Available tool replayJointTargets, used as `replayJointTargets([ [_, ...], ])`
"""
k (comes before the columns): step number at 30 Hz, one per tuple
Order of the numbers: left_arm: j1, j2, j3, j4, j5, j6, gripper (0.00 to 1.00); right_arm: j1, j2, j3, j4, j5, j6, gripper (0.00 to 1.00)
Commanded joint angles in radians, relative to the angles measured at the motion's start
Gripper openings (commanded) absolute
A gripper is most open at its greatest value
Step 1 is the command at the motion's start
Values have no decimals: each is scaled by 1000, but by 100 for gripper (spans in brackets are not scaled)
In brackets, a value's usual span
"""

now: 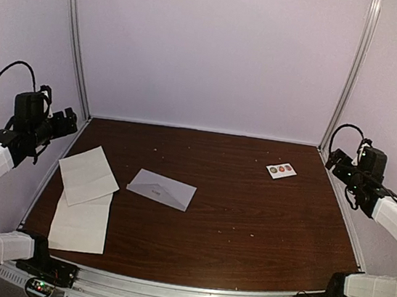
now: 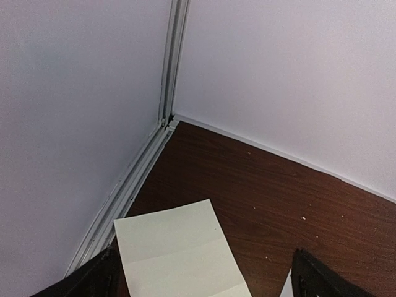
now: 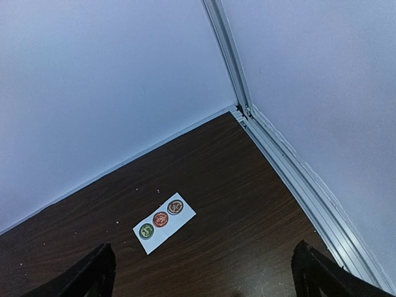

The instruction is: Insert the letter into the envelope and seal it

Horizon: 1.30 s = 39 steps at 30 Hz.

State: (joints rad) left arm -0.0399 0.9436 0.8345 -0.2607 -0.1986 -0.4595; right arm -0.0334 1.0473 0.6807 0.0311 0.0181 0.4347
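Both grippers hang released and empty, jaws wide. The left gripper is at the table's 10 o'clock corner, the right gripper at 2 o'clock. The envelope lies flat near centre, with the creased letter sheet at its 9 o'clock. The envelope is likely light, thin and floppy, so pinch a corner or the flap edge.

Dark wood-grain table, pale specks scattered; white walls; aluminium corner posts
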Motion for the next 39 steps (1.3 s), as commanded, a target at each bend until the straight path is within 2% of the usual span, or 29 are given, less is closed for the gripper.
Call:
replayJointTargets([
  [1, 6, 3, 40, -73, -26, 79, 98, -5, -12, 21, -37, -37, 75, 100],
  [6, 6, 2, 58, -122, 30, 134, 98, -5, -52, 56, -86, -99, 93, 100],
  [10, 7, 55, 80, -178, 126, 122, 98, -5, -111, 33, -111, -140, 61, 100],
  [14, 15, 126, 71, -187, 166, 49, 98, -5, -177, -3, -126, -175, 50, 100],
  [16, 30, 138, 48, -166, 234, 2, 98, -5, -191, -13, -129, -211, 39, 100],
  [21, 183, 142, -58, -65, 452, -130, 98, -5, -190, -25, -98, -324, 31, 100],
  [24, 276, 149, -134, -16, 526, -186, 98, -5, -179, -27, -77, -385, 34, 100],
  [26, 316, 160, -161, -11, 536, -196, 98, -5, -172, -29, -71, -407, 37, 100],
  [32, 339, 200, -192, 8, 472, -187, 97, -5, -170, -42, -51, -475, 47, 100],
  [39, 378, 339, -172, 44, 457, -149, 82, -5, -159, -40, -54, -538, 39, 100],
])
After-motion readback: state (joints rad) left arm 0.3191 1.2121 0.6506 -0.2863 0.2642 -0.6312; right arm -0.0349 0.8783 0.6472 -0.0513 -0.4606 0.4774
